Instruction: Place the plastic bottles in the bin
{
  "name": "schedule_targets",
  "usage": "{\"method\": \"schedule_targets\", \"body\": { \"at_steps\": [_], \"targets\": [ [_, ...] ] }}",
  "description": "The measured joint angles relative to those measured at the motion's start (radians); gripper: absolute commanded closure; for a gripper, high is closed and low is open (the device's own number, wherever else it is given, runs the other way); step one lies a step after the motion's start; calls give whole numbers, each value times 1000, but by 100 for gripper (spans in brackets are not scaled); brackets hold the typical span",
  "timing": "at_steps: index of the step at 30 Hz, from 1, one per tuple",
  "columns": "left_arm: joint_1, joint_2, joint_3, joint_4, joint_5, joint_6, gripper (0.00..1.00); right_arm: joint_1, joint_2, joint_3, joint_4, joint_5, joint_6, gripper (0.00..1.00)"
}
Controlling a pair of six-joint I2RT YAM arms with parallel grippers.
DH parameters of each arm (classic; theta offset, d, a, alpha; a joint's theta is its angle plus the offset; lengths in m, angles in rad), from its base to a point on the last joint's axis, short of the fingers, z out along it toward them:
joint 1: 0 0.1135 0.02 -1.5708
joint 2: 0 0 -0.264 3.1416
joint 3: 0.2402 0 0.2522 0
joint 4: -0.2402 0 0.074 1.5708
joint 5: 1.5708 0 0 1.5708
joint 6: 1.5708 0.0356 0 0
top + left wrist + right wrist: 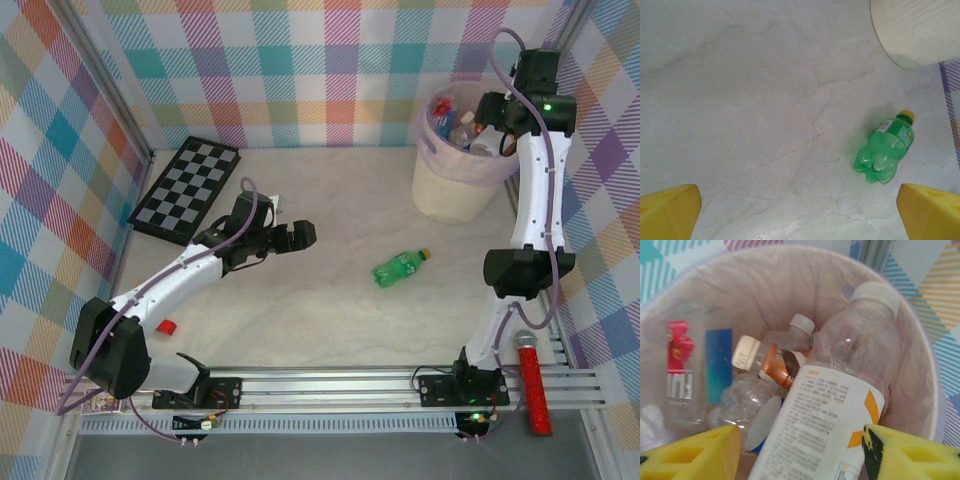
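Observation:
A green bottle point(402, 267) with an orange cap lies on its side mid-table, right of my left gripper point(290, 234). In the left wrist view the green bottle point(886, 150) lies ahead and to the right of the left gripper point(799, 212), whose jaws are wide open and empty. My right gripper point(492, 135) hangs over the cream bin point(445, 190). Below the right gripper point(801, 455) a clear white-labelled bottle point(840, 405) leans on several other bottles inside the pink-lined bin point(765, 275). Its pads are apart, and a gap shows beside the left pad point(700, 455).
A black-and-white chessboard point(187, 190) lies at the back left. A red brush-like stick point(534, 385) rests by the right arm's base, and a small red piece point(166, 326) by the left arm. Plaid walls close in the table. The bin's base point(920, 30) stands beyond the green bottle.

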Motion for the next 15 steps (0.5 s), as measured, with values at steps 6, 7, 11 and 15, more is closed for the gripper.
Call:
{"method": "schedule_targets", "body": {
  "at_steps": [6, 7, 11, 15],
  "targets": [
    [0, 0, -1, 2, 2, 0, 0, -25, 18, -58, 10, -28, 32, 40],
    [0, 0, -5, 6, 2, 0, 0, -27, 18, -63, 17, -33, 38, 40],
    [0, 0, -22, 10, 3, 1, 0, -30, 17, -81, 45, -40, 52, 41],
    [0, 2, -24, 13, 14, 8, 0, -32, 17, -80, 51, -52, 64, 40]
  ]
}}
